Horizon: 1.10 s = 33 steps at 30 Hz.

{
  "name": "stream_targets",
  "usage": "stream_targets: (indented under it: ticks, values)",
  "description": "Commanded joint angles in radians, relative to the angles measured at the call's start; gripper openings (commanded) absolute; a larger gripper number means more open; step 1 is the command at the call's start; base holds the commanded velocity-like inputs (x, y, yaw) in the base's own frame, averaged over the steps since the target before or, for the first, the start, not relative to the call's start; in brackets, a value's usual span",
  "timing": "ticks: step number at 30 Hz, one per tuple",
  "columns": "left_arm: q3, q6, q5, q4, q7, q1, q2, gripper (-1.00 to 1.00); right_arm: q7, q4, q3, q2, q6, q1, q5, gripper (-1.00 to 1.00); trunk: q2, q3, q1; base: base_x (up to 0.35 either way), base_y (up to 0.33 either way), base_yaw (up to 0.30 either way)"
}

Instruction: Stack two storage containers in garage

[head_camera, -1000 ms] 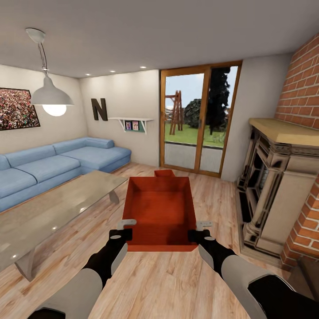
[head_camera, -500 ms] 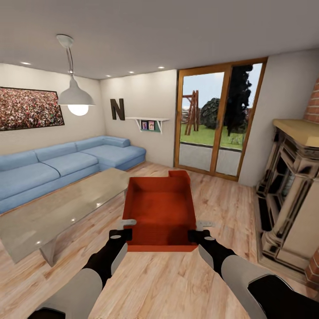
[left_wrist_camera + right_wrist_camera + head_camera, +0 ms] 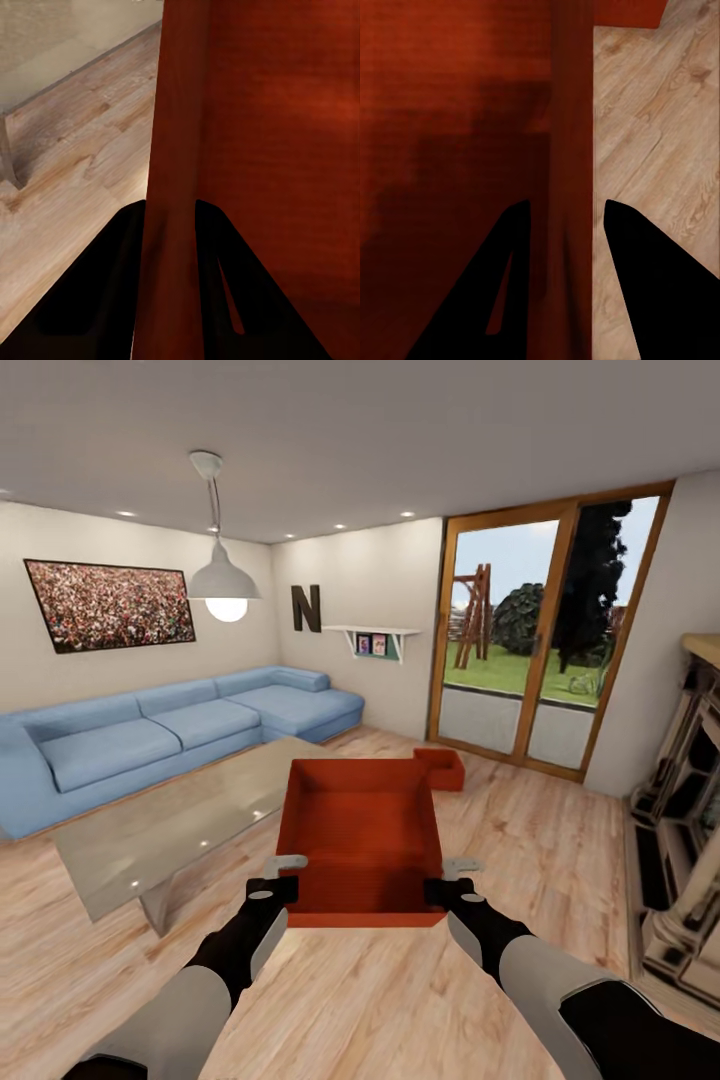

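Left tool (image 3: 283, 875) and right tool (image 3: 447, 879) pinching red-orange smooth-walled bin (image 3: 362, 830), apparently empty

Light wood plank floor (image 3: 400, 1000) bears a storage container (image 3: 445, 768).

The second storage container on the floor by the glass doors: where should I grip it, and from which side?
Grip the second storage container by its two opposite side walls, coming down from above: it sits upright and open-topped, with thin rims. The held storage container is gripped that way by the left gripper and right gripper.
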Motion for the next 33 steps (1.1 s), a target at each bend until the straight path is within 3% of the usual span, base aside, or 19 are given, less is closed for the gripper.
stream_targets:
  ticks: [1, 20, 33]
  values:
    - [0.003, 0.007, -0.021, -0.005, 0.092, -0.001, 0.002, -1.0, -0.008, 0.012, -0.022, -0.005, -0.003, 0.0, -0.012, -1.0, -0.001, 0.001, 0.0, 0.0, 0.0, 0.194]
    - [0.003, 0.007, -0.021, -0.005, 0.092, -0.001, 0.003, -1.0, -0.008, 0.012, -0.022, -0.005, -0.005, 0.0, -0.012, -1.0, -0.001, 0.023, 0.0, 0.0, 0.0, 0.18]
    - [0.002, 0.007, -0.021, -0.005, 0.092, -0.001, 0.003, -1.0, -0.007, 0.012, -0.022, -0.005, 0.001, 0.0, -0.012, -1.0, -0.001, 0.025, 0.0, 0.0, 0.0, 0.102]
